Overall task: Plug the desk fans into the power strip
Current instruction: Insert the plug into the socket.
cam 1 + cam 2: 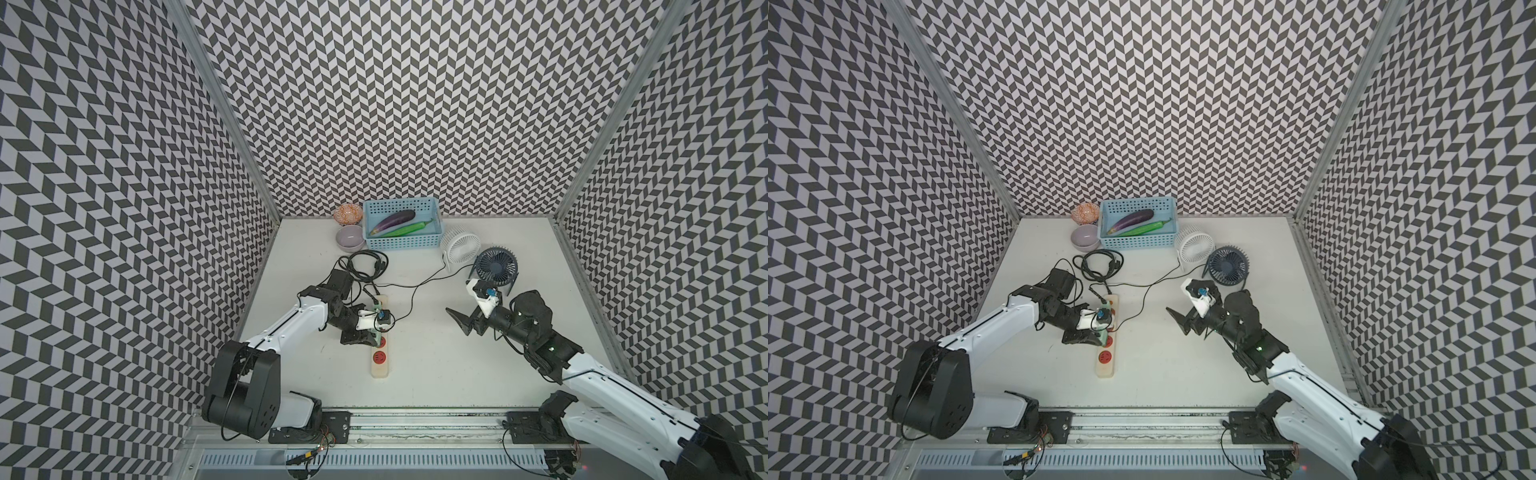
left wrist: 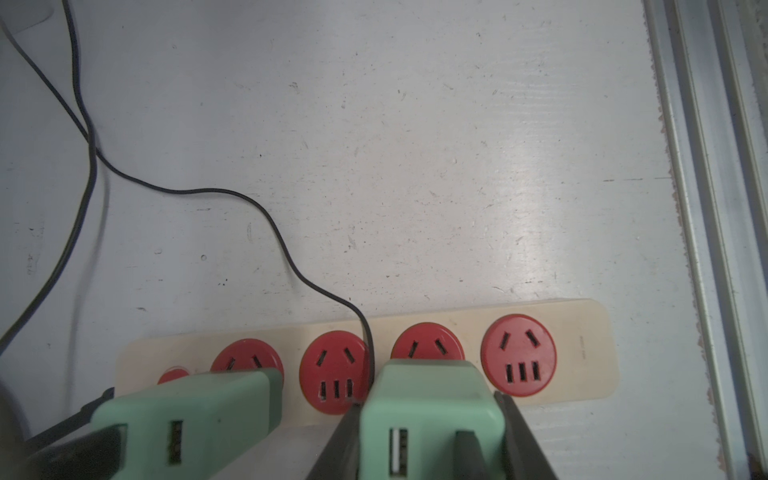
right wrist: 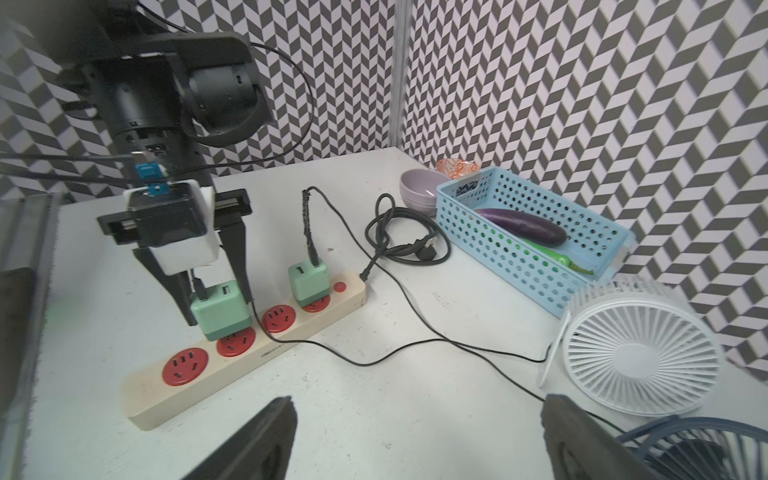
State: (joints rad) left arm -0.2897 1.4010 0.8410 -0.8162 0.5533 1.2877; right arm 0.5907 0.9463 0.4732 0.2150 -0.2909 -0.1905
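Two mint-green USB adapters stand on the power strip [image 3: 141,399], which lies left of centre on the table [image 3: 374,415] and runs near to far. The far adapter [image 3: 309,282] sits in the socket beside the orange button [image 3: 340,286]. The left gripper [image 3: 219,309] is clamped on the held adapter [image 3: 218,318], upright over the second socket [image 3: 235,344] from the near end; full seating cannot be confirmed. Its thin black cable [image 3: 374,361] appears to lead to the white desk fan [image 3: 640,357] at the far right. The right gripper [image 3: 417,401] hovers wide and empty right of the strip.

To finish the insertion well, the arm should keep the adapter vertical, align the prongs with the slots and press straight down until the base sits flush. Bracing the strip's near end with the free gripper would likely prevent it sliding. The cable should be kept out from under the adapter.
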